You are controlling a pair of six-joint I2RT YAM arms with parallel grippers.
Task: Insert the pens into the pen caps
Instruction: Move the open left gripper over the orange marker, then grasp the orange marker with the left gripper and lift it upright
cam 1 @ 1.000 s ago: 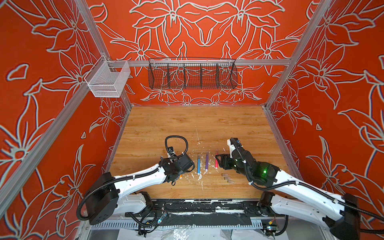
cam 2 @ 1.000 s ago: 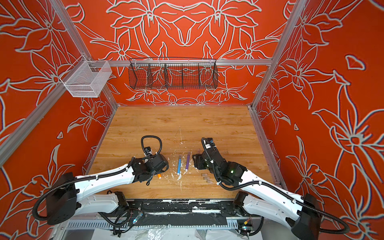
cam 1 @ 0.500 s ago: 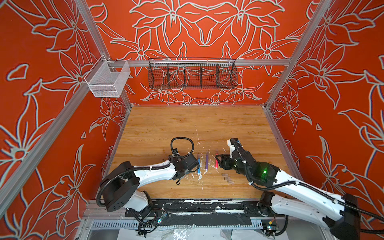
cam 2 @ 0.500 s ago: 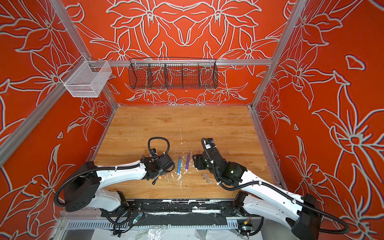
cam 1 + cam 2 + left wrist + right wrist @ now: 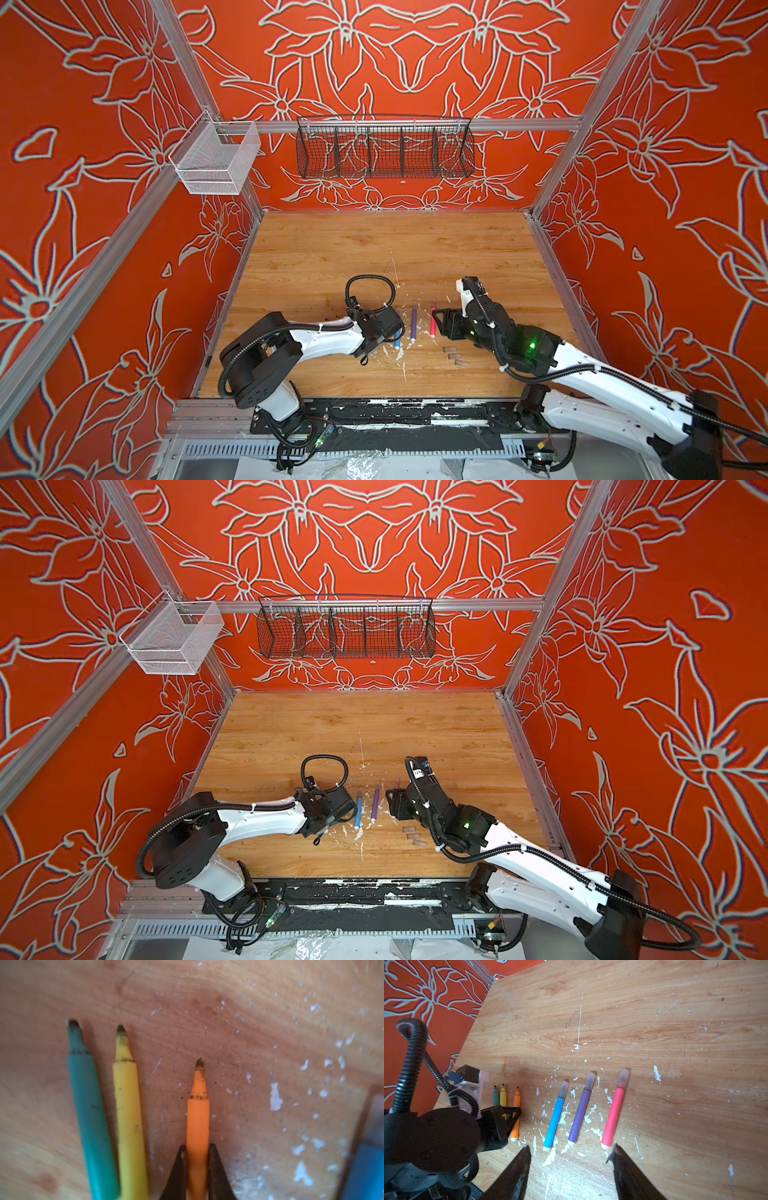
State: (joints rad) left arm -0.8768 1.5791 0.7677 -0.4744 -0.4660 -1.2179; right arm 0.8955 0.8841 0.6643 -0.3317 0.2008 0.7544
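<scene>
In both top views the purple pen point(image 5: 414, 325) lies near the front of the worktop point(image 5: 374, 249), with the blue pen point(image 5: 358, 810) just to its left and the pink pen point(image 5: 433, 322) just to its right. Three loose caps point(image 5: 454, 356) sit in a small cluster to the front and right of the purple pen, apart from it. The left arm's wrist hides whatever lies farther left of the purple pen. In the left wrist view the left hand point(image 5: 197, 1146) is clamped on the orange pen point(image 5: 197, 1118), which appears to lie flat on the wood with its tip bare. The yellow pen point(image 5: 126, 1105) and green pen point(image 5: 89, 1105) lie side by side farther from the purple pen, also uncapped. In the right wrist view the right hand point(image 5: 571, 1148) hangs apart and empty by the purple pen's white end. Blue, purple and pink each wear a translucent cap. By my judgement the job is half done: three pens are capped, three pens and three caps are left, and orange is the one in hand.
</scene>
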